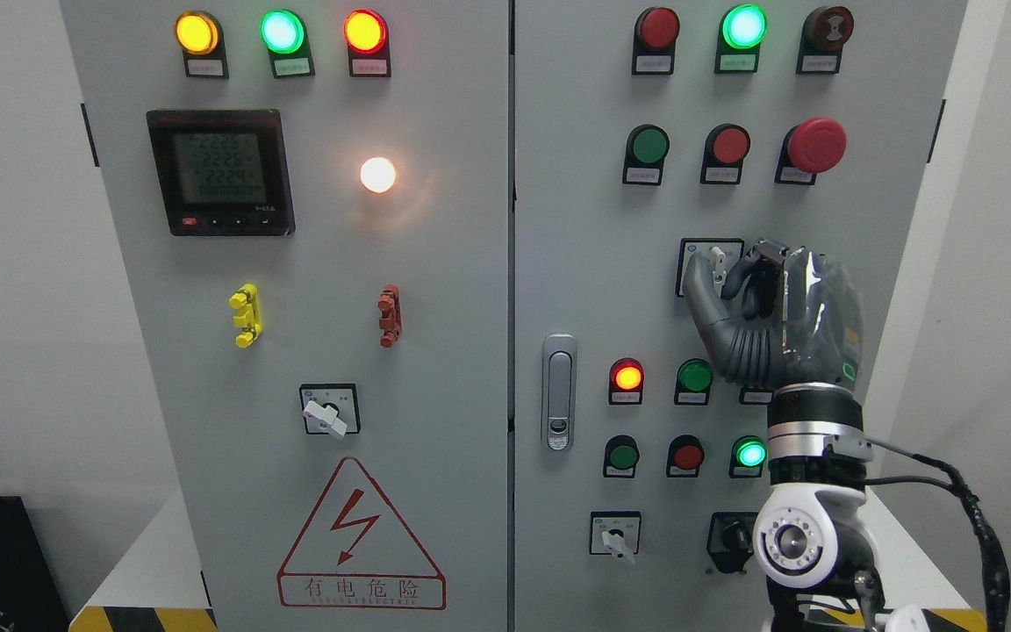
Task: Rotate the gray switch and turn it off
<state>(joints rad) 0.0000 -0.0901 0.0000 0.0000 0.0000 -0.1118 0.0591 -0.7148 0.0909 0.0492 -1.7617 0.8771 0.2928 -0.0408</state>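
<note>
The right hand [773, 307], a grey-black articulated hand rising from the lower right, has its thumb and curled fingers closed around the small pale-grey rotary switch knob [718, 260], which sits on a square black-framed plate [691, 250] at the hand's upper left, right at the fingertips. The grip looks light, so the thumb [697, 285] should press firmly against the knob's left flank before any twist. Turning is probably best done from the wrist, keeping the fingers from sliding off the narrow handle. The round green pushbutton [695, 376] just below the palm should stay untouched.
</note>
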